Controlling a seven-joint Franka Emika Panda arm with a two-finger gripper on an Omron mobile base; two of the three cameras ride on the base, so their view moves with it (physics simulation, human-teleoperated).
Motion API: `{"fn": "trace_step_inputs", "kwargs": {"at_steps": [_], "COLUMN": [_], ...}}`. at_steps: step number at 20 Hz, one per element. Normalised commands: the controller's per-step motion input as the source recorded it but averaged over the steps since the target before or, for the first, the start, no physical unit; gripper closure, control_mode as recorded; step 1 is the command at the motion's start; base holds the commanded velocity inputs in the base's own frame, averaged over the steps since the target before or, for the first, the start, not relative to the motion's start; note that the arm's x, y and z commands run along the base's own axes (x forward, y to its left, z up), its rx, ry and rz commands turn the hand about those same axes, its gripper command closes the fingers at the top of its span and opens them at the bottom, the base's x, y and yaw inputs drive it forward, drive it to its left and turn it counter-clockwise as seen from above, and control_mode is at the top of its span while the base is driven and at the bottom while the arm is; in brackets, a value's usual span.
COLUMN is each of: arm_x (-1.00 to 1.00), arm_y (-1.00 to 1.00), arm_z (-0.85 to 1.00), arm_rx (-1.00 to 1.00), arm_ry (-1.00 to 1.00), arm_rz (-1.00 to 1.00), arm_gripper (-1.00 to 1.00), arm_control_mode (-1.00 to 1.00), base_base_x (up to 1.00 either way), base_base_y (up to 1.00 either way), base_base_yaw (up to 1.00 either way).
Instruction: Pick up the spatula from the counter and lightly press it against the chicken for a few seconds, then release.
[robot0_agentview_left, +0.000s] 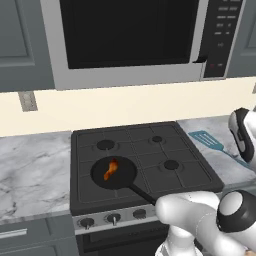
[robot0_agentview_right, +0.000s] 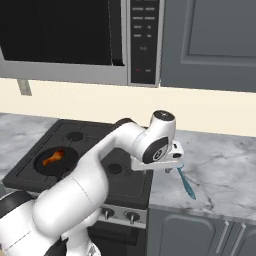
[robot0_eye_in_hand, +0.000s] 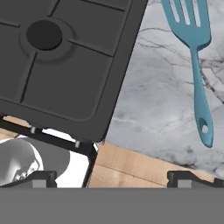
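Observation:
A blue slotted spatula (robot0_eye_in_hand: 199, 78) lies flat on the marble counter (robot0_eye_in_hand: 153, 109), just right of the stove; I also see the spatula (robot0_agentview_left: 209, 140) (robot0_agentview_right: 187, 184) from both base cameras. An orange piece of chicken (robot0_agentview_left: 110, 170) (robot0_agentview_right: 52, 159) sits in a black frying pan (robot0_agentview_left: 126, 174) (robot0_agentview_right: 68, 161) on the stove's front left burner. My gripper (robot0_agentview_right: 169, 170) (robot0_eye_in_hand: 113, 179) hangs above the counter's front edge between stove and spatula. It is open, its fingertips (robot0_eye_in_hand: 41, 178) wide apart with nothing between them. The spatula lies a little to its right, untouched.
The black stove (robot0_agentview_left: 150, 150) (robot0_eye_in_hand: 65, 65) has several burners, and the pan's handle (robot0_agentview_left: 142, 194) points toward the front. A microwave (robot0_agentview_left: 130, 35) hangs above it. In the hand view the counter's front edge and wooden floor (robot0_eye_in_hand: 131, 166) show below.

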Motion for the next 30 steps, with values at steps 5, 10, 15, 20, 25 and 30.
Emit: {"fn": "trace_step_inputs", "kwargs": {"at_steps": [5, 10, 15, 20, 25, 30], "arm_x": [0.00, 0.00, 0.01, 0.09, 0.20, 0.22], "arm_y": [-0.29, -0.34, -0.31, -0.25, -0.16, -0.05], "arm_z": [-0.30, -0.18, -0.27, -0.13, -0.03, -0.08], "arm_rx": [-0.05, -0.04, 0.00, 0.00, 0.00, 0.00], "arm_ry": [0.00, 0.00, 0.00, 0.00, 0.00, 0.00], "arm_rz": [0.00, 0.00, 0.00, 0.00, 0.00, 0.00], "arm_gripper": [-1.00, -1.00, -1.00, -1.00, -1.00, -1.00], "arm_control_mode": [-1.00, -1.00, -1.00, -1.00, -1.00, -1.00], "base_base_x": [0.00, 0.00, 0.00, 0.00, 0.00, 0.00], "base_base_y": [0.00, 0.00, 0.00, 0.00, 0.00, 0.00], "base_base_yaw": [0.00, 0.00, 0.00, 0.00, 0.00, 0.00]}}
